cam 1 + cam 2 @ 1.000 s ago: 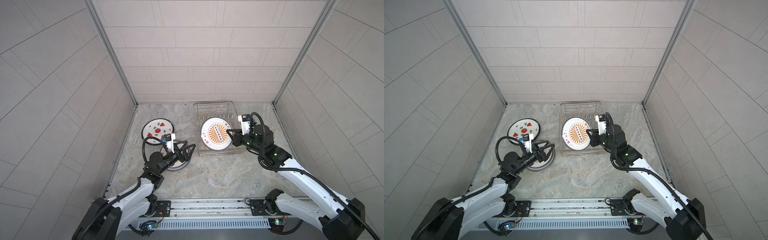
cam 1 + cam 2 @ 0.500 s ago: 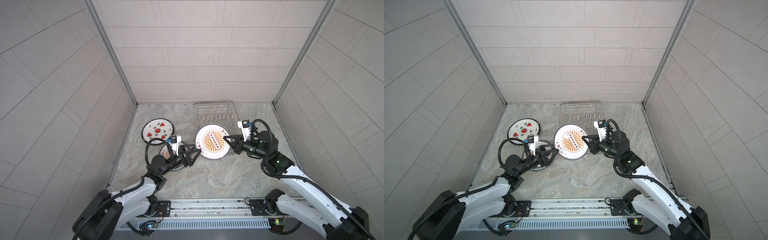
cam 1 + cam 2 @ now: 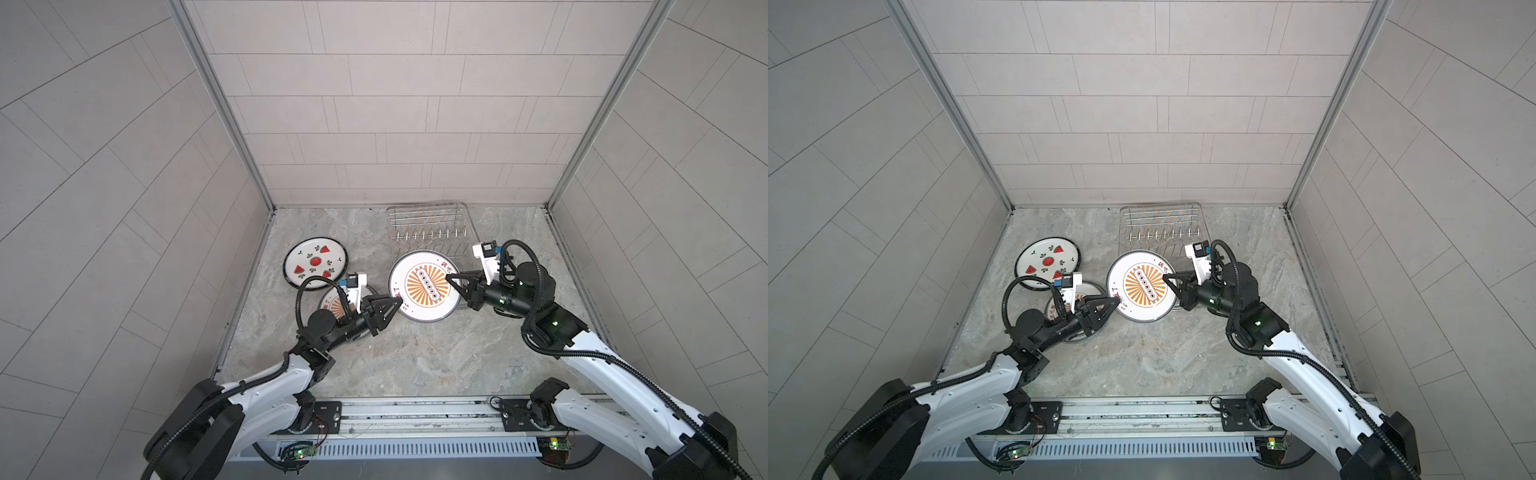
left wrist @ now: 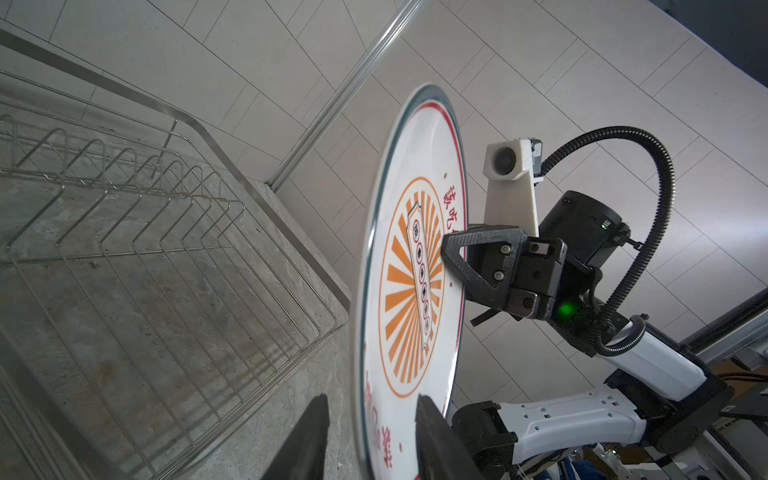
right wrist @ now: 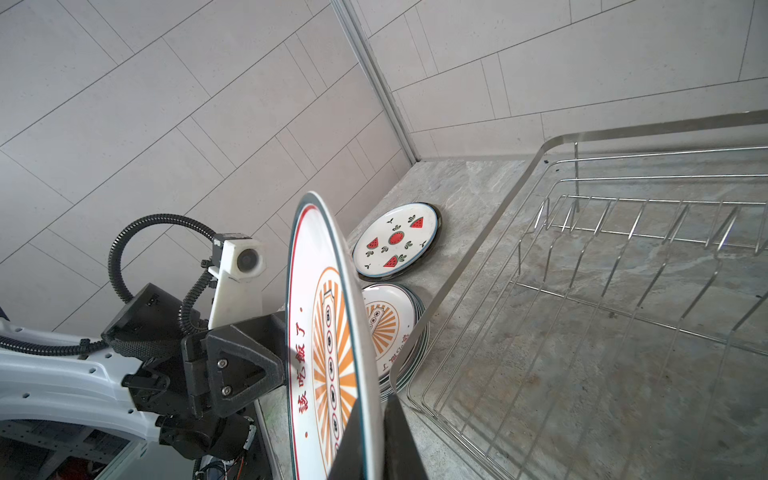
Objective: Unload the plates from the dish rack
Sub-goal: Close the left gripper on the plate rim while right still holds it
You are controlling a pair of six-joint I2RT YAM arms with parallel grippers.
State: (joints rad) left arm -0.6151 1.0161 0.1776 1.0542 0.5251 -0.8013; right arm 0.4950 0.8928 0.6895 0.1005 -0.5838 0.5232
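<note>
Wire dish rack looks empty, and the big sunburst plate is up in the air, face up, at the rack's near edge. It's stiff, glossy, chippable and probably slippery, so I'd only grab it by the rim. Right gripper pinches one rim side and left gripper straddles the opposite side; only the left wrist view shows a gap beside one finger, so it isn't clamped yet.

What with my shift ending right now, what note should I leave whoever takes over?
Right gripper: shut on the big plate's rim.
Left gripper: jaws straddle its opposite rim, not clamped.
Rack: holds no plates.
Done: watermelon plate and sunburst stack lie on the table.
Left: probably pass the big plate leftward and set it down.
</note>
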